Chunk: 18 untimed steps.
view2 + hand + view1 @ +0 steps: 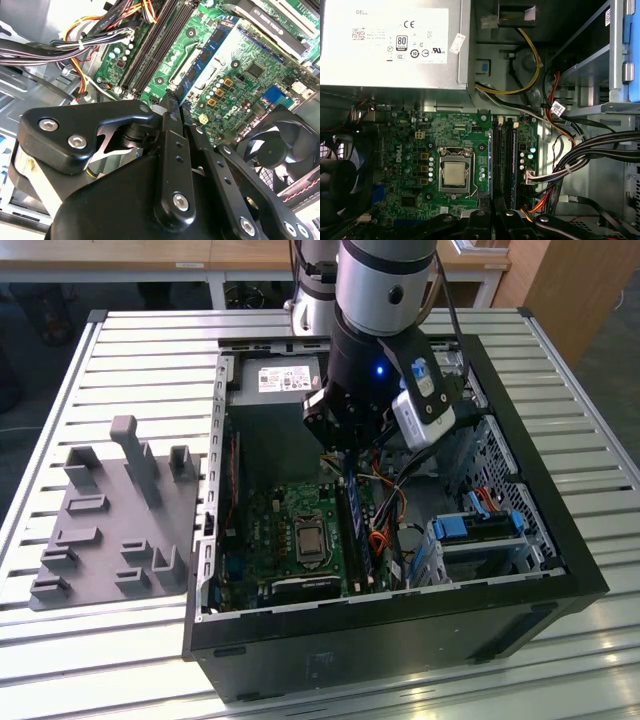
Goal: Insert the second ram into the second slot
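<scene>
The arm point(385, 285) comes down steeply from above the claw. Its silver-and-black wrist point(365, 370) sits directly over the gripper point(345, 445), and a white camera unit point(425, 405) is fixed to the wrist's side. In the second wrist view the gripper's black linkages point(75, 132) fold inward and the two fingers point(172, 145) press nearly together, pinching the near end of the second ram point(202, 65), which juts straight out ahead of the fingertips.

- Exterior view: raised, well back, looking obliquely down into the open computer case point(380, 640).
- First wrist view: close overhead, facing the motherboard point(405, 145) squarely.
- Second wrist view: nearer, slanted past the gripper point(169, 102); same motherboard.
</scene>
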Available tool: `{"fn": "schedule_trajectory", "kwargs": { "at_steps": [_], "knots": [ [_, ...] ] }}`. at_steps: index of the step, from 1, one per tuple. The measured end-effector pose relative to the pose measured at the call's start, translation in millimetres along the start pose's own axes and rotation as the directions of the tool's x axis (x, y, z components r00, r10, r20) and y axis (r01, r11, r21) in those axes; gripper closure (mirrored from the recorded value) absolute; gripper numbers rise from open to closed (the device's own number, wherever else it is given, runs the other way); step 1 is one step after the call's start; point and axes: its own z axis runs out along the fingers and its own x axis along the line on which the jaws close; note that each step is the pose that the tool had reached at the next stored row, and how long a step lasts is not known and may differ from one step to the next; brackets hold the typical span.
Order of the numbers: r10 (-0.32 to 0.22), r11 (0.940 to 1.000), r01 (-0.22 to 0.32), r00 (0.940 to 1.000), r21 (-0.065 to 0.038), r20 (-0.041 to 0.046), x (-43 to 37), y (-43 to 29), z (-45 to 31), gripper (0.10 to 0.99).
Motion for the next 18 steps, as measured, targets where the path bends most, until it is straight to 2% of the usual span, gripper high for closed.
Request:
{"fn": "schedule_trajectory", "kwargs": {
  "at_steps": [18],
  "knots": [
    [0.0, 1.0, 0.0, 1.0, 0.0, 0.0001, -0.1, -1.4, 4.1, 0.949]
  ]
}}
